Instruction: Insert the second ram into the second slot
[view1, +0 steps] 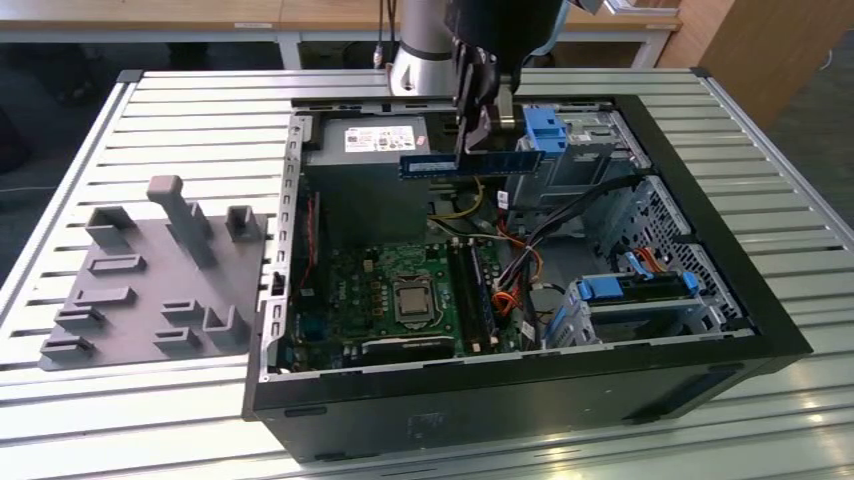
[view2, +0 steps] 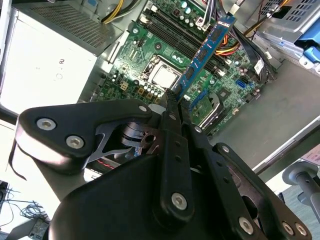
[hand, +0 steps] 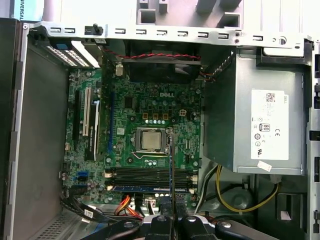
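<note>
My gripper (view1: 478, 148) hangs above the open computer case (view1: 707, 290), shut on the second ram (view1: 434, 165), a thin blue stick with a pale label, held level over the case's far end. In the second wrist view the ram (view2: 207, 50) juts out from the closed fingertips (view2: 172, 107) towards the green motherboard (view2: 150, 60). In the first wrist view I see it edge-on (hand: 170, 165), crossing the row of black memory slots (hand: 145, 175) beside the processor (hand: 150, 140). A blue strip (hand: 145, 189) lies along one slot; I cannot tell which is the second slot.
A grey power supply (view1: 380, 140) sits at the case's far end. Blue drive brackets (view1: 547, 130) (view1: 641, 285) and loose cables (view1: 514, 270) crowd the exterior view's right. A grey parts fixture (view1: 154, 280) lies on the slatted table at the exterior view's left.
</note>
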